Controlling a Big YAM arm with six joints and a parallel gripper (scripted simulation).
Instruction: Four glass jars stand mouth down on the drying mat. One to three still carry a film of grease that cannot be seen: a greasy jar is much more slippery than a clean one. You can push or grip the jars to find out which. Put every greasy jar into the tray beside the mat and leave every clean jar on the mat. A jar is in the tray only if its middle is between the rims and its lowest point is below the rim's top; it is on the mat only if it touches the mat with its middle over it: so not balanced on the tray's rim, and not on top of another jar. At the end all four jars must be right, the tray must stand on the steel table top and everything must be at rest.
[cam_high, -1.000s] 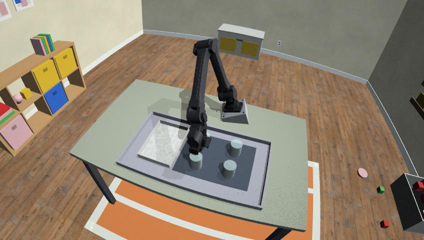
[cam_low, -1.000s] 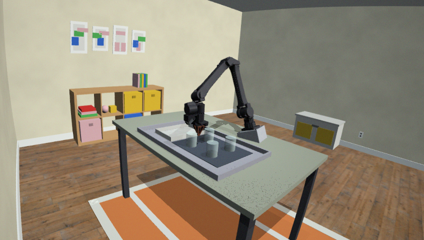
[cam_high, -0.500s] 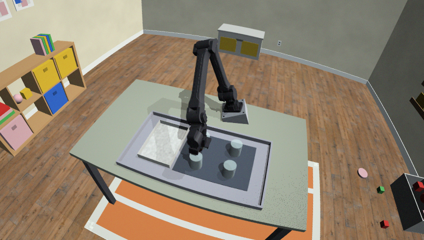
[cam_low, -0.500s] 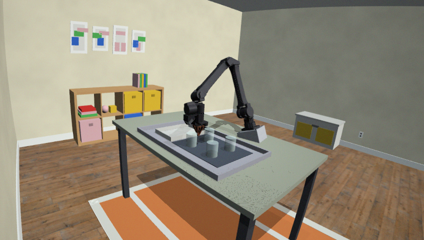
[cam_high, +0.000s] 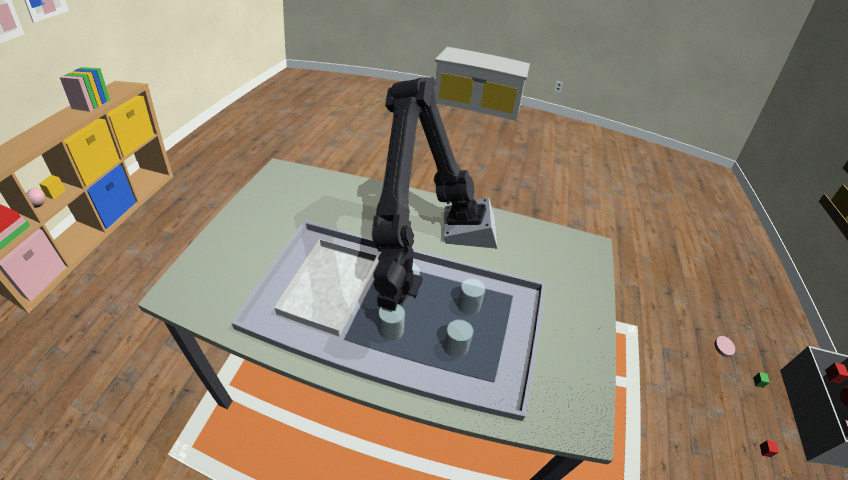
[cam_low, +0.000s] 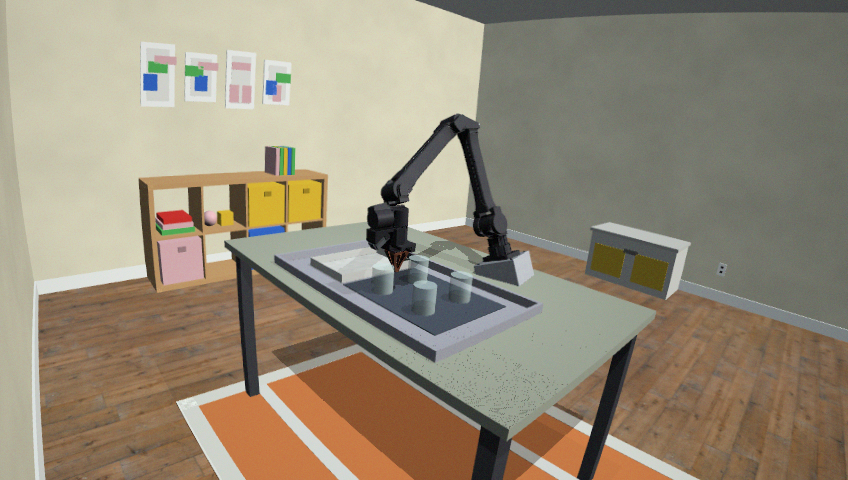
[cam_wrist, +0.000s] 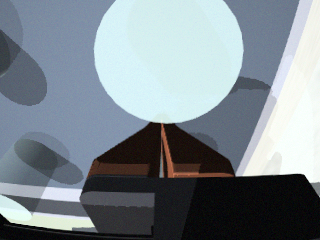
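Top view: 4 jars (cam_high: 391, 322) (cam_low: 382, 279) (cam_wrist: 168, 60) stand on the mat (cam_high: 425, 344) (cam_low: 443, 318) (cam_wrist: 70, 95), 1 partly behind the arm (cam_high: 399, 160) (cam_low: 437, 148). The tray (cam_high: 307, 316) (cam_low: 324, 268) lies toward the worktop's (cam_high: 238, 208) (cam_low: 571, 350) left edge.

Exterior view: the gripper (cam_low: 397, 270) (cam_wrist: 161, 120) points down near the jar closest to the worktop's front edge and the tray.

Wrist view: its fingers are shut, holding 0 jars, beside 1 jar's pale round top.

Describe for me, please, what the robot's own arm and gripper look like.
The arm is matte black, with long, slim links and chunky, rounded joints. Its gripper has a black, blocky body and dark reddish-brown fingers that taper to narrow tips. I can make out no loose cables or lettering.
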